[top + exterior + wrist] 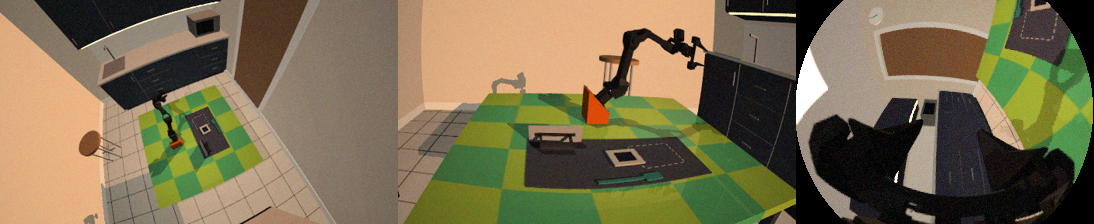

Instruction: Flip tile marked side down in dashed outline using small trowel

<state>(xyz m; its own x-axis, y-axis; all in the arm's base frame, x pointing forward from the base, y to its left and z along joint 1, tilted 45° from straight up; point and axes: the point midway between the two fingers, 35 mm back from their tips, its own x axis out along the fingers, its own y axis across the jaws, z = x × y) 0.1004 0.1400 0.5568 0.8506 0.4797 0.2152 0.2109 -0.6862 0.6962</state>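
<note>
The tile lies flat on the dark mat, with a dark square inside its pale border facing up. It is beside the near-stand end of the dashed outline, mostly outside it; whether its edge overlaps the line is unclear. The teal trowel lies flat on the mat, alongside the tile and outline, on the side away from the arm's base. My gripper is open and empty, raised high and far from both, pointing toward the cabinets.
A stand with a pale upright board and dark bars is on the mat's end opposite the outline. The arm's orange base stands on the green checkered table. Dark cabinets and a round stool are beyond the table.
</note>
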